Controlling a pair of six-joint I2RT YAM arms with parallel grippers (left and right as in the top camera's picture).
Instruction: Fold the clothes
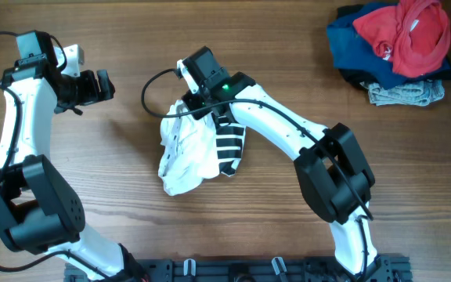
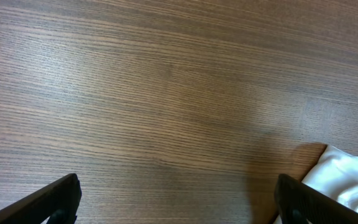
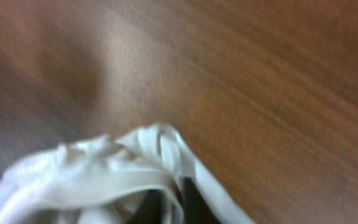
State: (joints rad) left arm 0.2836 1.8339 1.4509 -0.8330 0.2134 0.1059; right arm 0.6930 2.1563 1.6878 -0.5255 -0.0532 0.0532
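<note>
Well, a thin pinch on a crumpled shirt.

At the bottom of the wrist view the right gripper (image 3: 173, 202) is closed on a gathered fold of the white T-shirt (image 1: 186, 160), which lies bunched in the middle of the overhead frame. It seems to hold only an edge of several layers, so I'd guess a lift could let the thin cloth slip out, or drag the whole bundle up twisted instead of spreading it. A striped patch (image 1: 229, 149) shows at the shirt's right side; I cannot tell what it is. At upper left the left gripper (image 1: 100, 84) hangs wide open and empty over the table (image 1: 92, 180), too far away to steady anything. The pile of red and blue clothes (image 1: 394, 43) at upper right lies well apart.
</note>
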